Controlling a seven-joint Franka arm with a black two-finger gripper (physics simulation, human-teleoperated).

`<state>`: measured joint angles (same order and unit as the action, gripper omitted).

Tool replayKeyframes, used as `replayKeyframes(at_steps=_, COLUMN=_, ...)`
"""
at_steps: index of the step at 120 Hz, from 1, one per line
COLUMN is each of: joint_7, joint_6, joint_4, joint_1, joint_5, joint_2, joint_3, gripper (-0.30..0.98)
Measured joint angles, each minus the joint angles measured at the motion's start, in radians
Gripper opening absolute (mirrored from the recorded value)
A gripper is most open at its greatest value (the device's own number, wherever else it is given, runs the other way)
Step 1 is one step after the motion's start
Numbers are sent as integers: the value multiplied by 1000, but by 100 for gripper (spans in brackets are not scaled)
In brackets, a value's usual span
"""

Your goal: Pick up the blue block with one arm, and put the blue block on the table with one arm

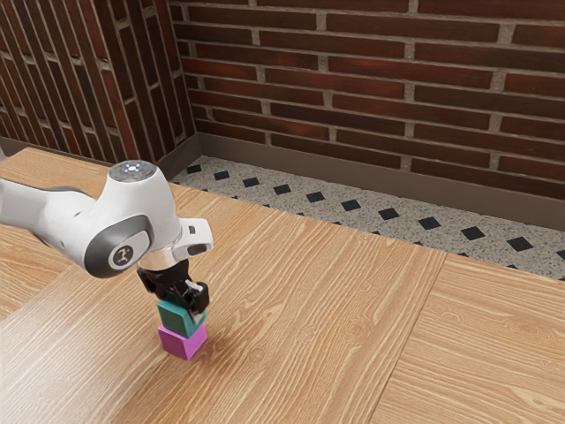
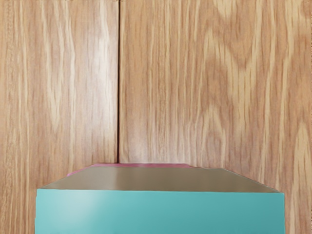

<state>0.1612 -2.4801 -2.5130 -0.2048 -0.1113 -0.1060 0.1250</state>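
OK so the blue block (image 1: 177, 316) (more of a teal, honestly) is up on the pink block (image 1: 179, 343), and that one's sitting on the wooden tabletop (image 1: 300, 336). The two look stacked pretty neatly, one above the other, though I can't swear from this angle that they're actually touching. So the blue one isn't down on the wood itself.

The arm (image 1: 150, 212) comes in from the exterior view's left and bends down, with the black end effector (image 1: 185, 306) right at the upper part of the blue block. Can't tell you if it's grasping the block or released around it, the part that would settle it is hidden.

In the wrist view the blue block is big and close under the hand: a bright teal face, then a duller brownish-grey one, with a thin strip of the pink block peeking out just past its edge. Beyond that it's wood grain with one dark, straight seam (image 2: 118, 83) running up to the blocks as seen from there.

For the setting: brick wall (image 1: 353, 71) behind, a plain brownish baseboard (image 1: 353, 168) along its foot, and a speckled floor (image 1: 296, 205) with black diamonds between that and the tabletop.
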Motion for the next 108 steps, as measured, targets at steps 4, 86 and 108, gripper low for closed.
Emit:
replayKeyframes(at_steps=4, joint_7=2, joint_6=0, joint_4=0, joint_1=0, joint_5=-1, joint_2=-1, joint_3=0, gripper=39)
replayKeyframes(at_steps=86, joint_7=2, joint_6=64, joint_4=474, joint_1=-7, joint_5=7, joint_2=352, joint_3=2, gripper=45)
replayKeyframes(at_steps=108, joint_7=-16, joint_6=67, joint_4=472, joint_1=-8, joint_5=20, joint_2=351, joint_3=2, gripper=57)
